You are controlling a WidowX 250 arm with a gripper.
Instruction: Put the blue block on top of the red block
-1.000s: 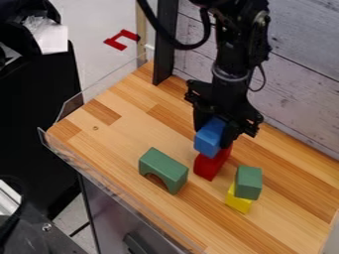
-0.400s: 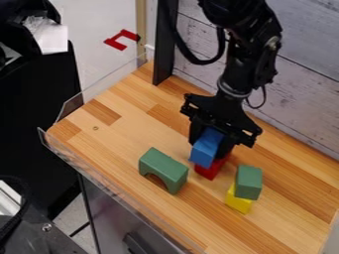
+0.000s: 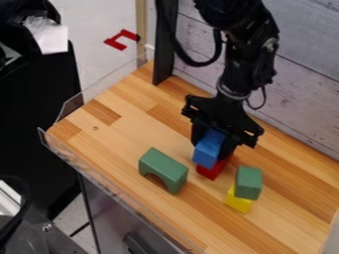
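Just right of the middle of the camera view, the black gripper [image 3: 213, 146] hangs down, shut on the blue block [image 3: 208, 148], with one finger on either side of it. Below the blue block is the red block [image 3: 212, 170], standing on the wooden table; its upper part is hidden behind the blue block and the gripper. Whether the two blocks touch, I cannot tell.
A green arch block [image 3: 163, 169] stands to the left of the red block. On the right, a green block [image 3: 249, 182] rests on a yellow block [image 3: 238, 201]. A clear plastic edge [image 3: 99, 175] borders the wooden table [image 3: 112, 144].
The gripper and the blue block have come down and slightly left, then shifted a little back to the right. The blue block now covers more of the red block.
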